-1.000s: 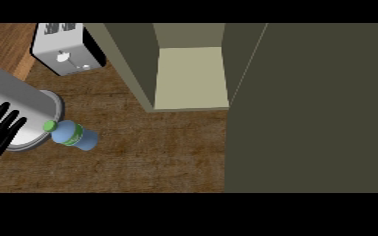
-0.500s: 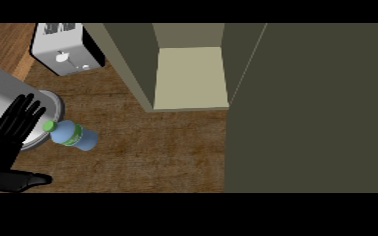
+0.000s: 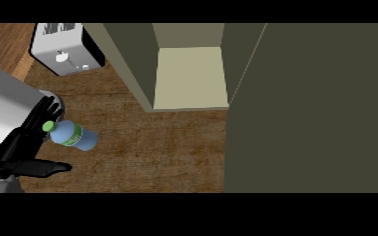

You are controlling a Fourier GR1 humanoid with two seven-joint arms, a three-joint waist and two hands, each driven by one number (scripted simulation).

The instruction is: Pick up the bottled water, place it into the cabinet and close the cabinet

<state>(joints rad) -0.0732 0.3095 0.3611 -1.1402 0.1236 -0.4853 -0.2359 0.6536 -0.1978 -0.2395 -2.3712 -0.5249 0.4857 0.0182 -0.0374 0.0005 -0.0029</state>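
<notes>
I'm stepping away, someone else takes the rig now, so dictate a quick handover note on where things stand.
Left robot hand: open, fingers straight, thumb spread, right beside the bottled water, not gripping it.
Right robot hand: not in view.
Bottled water stands upright on the counter, green cap up.
Cabinet stands open, its shelf bare.
Done: nothing yet.
Left: grasp the bottle, set it in the cabinet, close the cabinet.

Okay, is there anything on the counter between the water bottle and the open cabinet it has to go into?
Nothing visible. The bottled water stands beside the left robot hand, and only bare wooden counter runs from it to the open cabinet. The toaster stands further back, off that path.
</notes>
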